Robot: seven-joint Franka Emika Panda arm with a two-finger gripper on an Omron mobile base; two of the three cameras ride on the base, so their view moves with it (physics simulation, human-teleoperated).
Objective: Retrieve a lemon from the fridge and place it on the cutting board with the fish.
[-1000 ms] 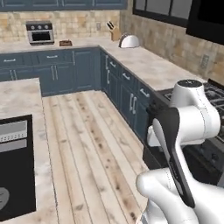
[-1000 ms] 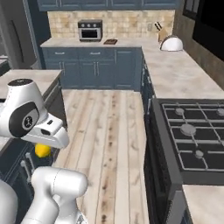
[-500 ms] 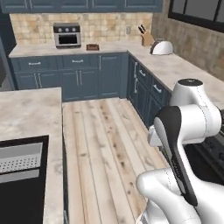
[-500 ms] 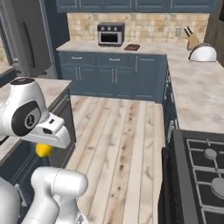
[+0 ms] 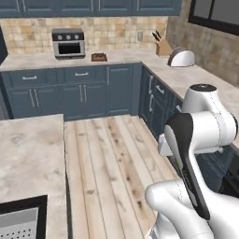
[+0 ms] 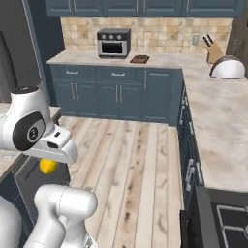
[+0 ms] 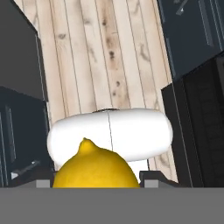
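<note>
- Currently the lemon [image 7: 95, 165] sits right at the end effector [image 7: 96, 181], filling the bottom of the hand view with its nipple end pointing up the frame.
- End effector state: jaws look clamped on the lemon, a dark tip at each flank. Tips are mostly cut off by the frame edge, so contact is probably on both sides, not confirmed.
- Right base view: lemon [image 6: 47, 166] hangs under the white wrist, low, above the wooden floor [image 6: 131, 169] and beside the near tabletop [image 5: 28, 158].
- Cutting board [image 6: 139, 59]: I read the small brown slab on the far tabletop [image 6: 160, 60], just beside the toaster oven [image 6: 113, 42], as the board. Too small to make out the fish on it.
- Lemon and board are well apart; the carry leg is not yet done.
- Handling: light, firm, rind waxy and rounded, so it can roll or squirt out of a flat two-finger pinch.
- Best hold is across the widest girth, not the tapered ends. Present grip appears near mid-body.
- Release low on the board, clear of the raised rim, or it rolls off.
</note>
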